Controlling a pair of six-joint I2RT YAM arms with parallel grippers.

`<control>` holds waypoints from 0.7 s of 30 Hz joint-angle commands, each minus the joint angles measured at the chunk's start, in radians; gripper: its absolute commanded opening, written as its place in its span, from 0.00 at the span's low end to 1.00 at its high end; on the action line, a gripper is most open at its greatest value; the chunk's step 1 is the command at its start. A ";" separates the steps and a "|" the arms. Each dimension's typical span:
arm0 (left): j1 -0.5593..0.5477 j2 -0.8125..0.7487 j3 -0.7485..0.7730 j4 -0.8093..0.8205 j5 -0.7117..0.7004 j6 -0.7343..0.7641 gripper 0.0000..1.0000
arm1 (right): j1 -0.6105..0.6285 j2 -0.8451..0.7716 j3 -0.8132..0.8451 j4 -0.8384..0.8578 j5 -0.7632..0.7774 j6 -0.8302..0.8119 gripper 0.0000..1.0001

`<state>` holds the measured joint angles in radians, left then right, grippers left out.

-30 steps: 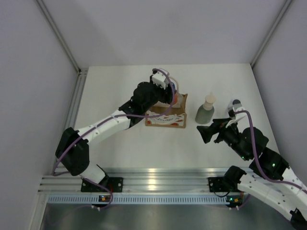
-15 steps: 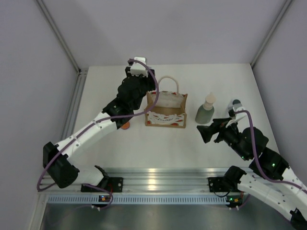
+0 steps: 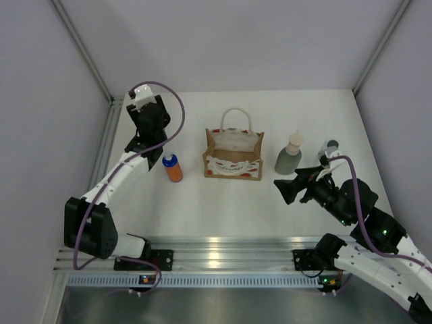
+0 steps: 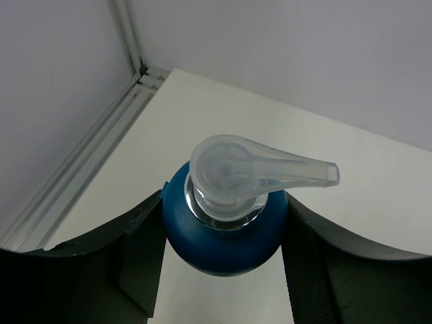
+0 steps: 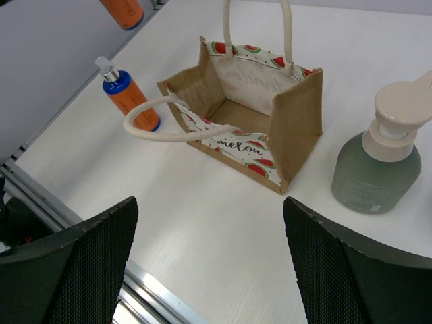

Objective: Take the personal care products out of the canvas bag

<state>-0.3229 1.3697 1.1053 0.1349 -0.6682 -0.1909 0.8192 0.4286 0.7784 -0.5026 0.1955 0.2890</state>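
The canvas bag [image 3: 233,156] stands open at mid-table, and the right wrist view [image 5: 287,128] shows no bottle inside it. My left gripper [image 3: 144,138] is at the far left, shut on the blue cap [image 4: 226,233] of an orange pump bottle [image 5: 123,11] held above the table. A second orange bottle [image 3: 173,168] stands left of the bag and also shows in the right wrist view [image 5: 130,100]. The grey-green bottle [image 3: 288,156] with a beige cap stands right of the bag. The white bottle [image 3: 331,146] is half hidden behind my right arm. My right gripper [image 3: 289,190] is open and empty.
A metal rail [image 3: 106,145] runs along the table's left edge below the left wall. Another rail [image 3: 223,253] lies along the near edge. The bag's loop handle [image 5: 172,131] droops towards the standing orange bottle.
My left gripper moved away from the bag and swung far left with an orange bottle in its grip. The right arm has not moved.
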 commanded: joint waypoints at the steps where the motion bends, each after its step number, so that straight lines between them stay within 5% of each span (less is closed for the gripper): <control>1: 0.030 0.035 -0.030 0.201 0.064 -0.059 0.00 | -0.011 -0.010 0.007 0.039 -0.034 0.006 0.85; 21: 0.065 0.262 -0.217 0.437 0.012 -0.136 0.00 | -0.011 -0.037 -0.019 0.038 -0.057 -0.002 0.86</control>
<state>-0.2630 1.6413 0.8890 0.3717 -0.6220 -0.3012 0.8192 0.3992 0.7696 -0.5018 0.1513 0.2901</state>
